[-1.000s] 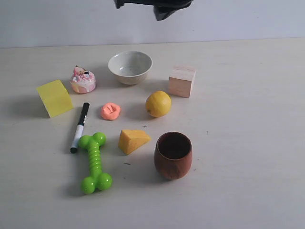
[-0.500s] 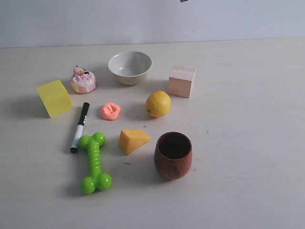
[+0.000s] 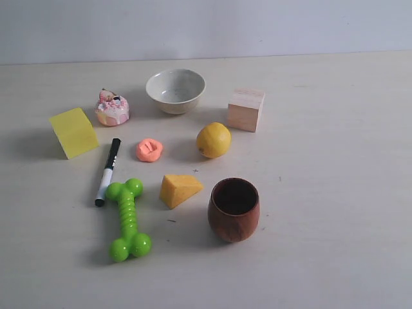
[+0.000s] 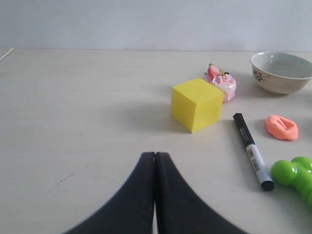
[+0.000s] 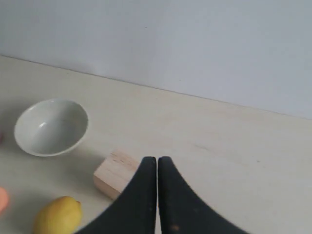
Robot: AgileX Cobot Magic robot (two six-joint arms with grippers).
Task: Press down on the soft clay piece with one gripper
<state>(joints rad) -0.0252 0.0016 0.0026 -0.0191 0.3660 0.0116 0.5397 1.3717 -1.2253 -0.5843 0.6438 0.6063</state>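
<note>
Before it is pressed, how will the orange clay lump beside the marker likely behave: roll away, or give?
The clay lump already carries dents, so it will probably give and keep the mark. It sits low and flattened on the table, so rolling seems unlikely, unlike the round lemon. Its matte surface may cling slightly.

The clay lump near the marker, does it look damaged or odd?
Yes. The soft clay piece has dents pressed in its top, so it looks squashed, not smooth. It lies apart from the marker. Nothing is spilled.
</note>
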